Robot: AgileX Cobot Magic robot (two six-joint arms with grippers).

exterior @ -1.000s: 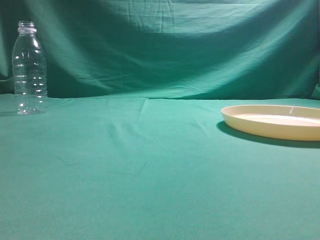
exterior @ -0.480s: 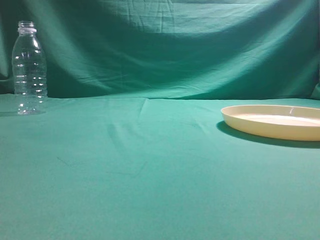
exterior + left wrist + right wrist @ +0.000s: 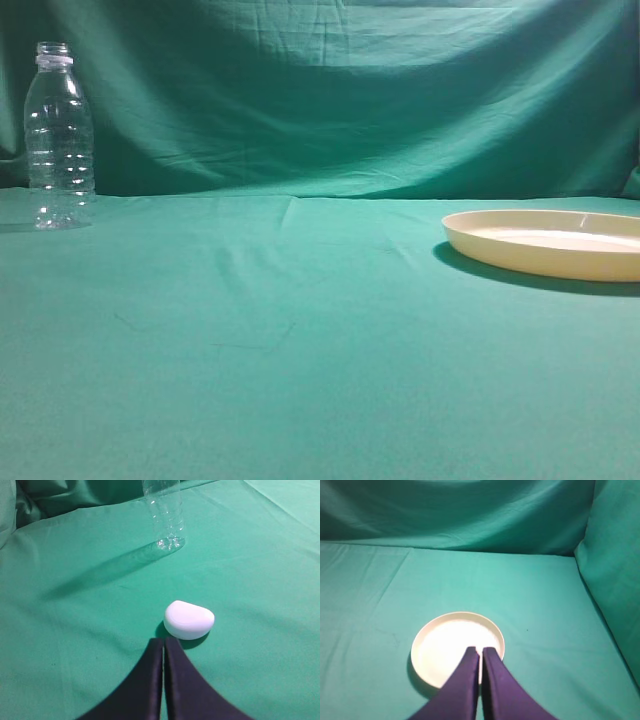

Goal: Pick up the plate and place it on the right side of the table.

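The cream-yellow plate (image 3: 545, 243) lies flat on the teal table (image 3: 300, 360) at the right edge of the exterior view. No gripper shows in that view. In the right wrist view my right gripper (image 3: 480, 651) is shut and empty. It hangs well above the plate (image 3: 445, 647), with its tips over the plate's right part. In the left wrist view my left gripper (image 3: 163, 641) is shut and empty above the cloth, far from the plate.
A clear plastic bottle (image 3: 58, 135) stands upright at the far left by the backdrop and also shows in the left wrist view (image 3: 165, 515). A small white rounded object (image 3: 189, 620) lies on the cloth just ahead of the left gripper's tips. Draped green backdrop cloth (image 3: 340, 90) closes the back.
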